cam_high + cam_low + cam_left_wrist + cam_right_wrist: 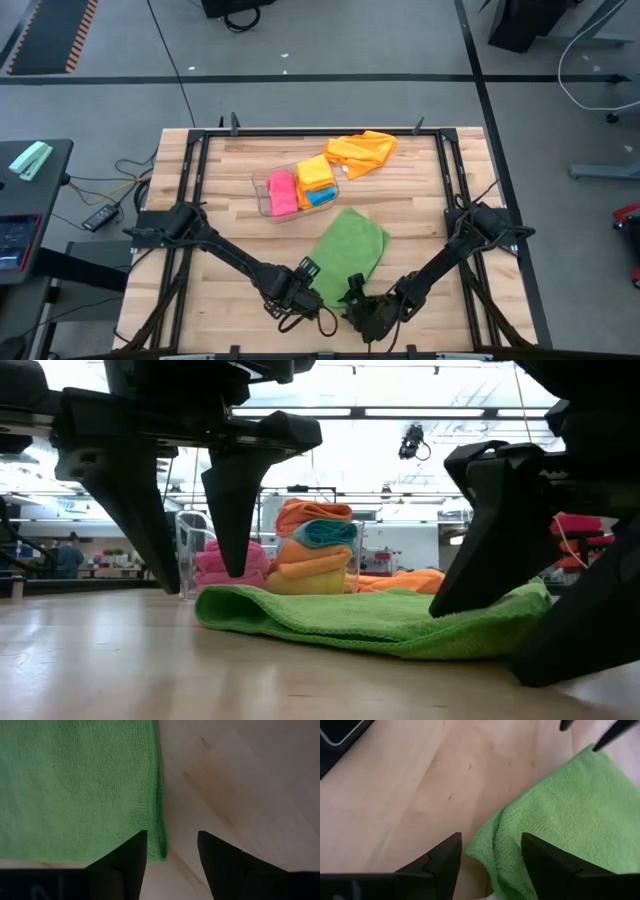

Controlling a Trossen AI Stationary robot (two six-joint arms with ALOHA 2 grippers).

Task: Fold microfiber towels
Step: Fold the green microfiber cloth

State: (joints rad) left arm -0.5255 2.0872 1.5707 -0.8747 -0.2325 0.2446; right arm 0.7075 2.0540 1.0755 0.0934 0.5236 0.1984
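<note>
Both arms reach down to the near edge of the wooden table (220, 215), one at each near corner of the green microfiber towel (350, 248). The left gripper (170, 857) has its jaws parted with nothing between them; the towel's corner lies just beside one finger, bare wood under the gap. The right gripper (490, 852) also stands open and holds nothing, its two dark fingers straddling the rumpled, doubled-over corner of the green cloth, which sits right in the gap between them. From table height, the green towel lies low and folded over on itself, the left gripper's fingers (235, 510) pointing down just above its edge. Beyond both sets of jaws, the clear plastic bin (262, 195) holds a pink towel (283, 192), an orange towel (314, 172), a yellow one under it and a blue towel (320, 196). Further out, past the bin, a loose orange towel (362, 152) lies crumpled on the wood.
</note>
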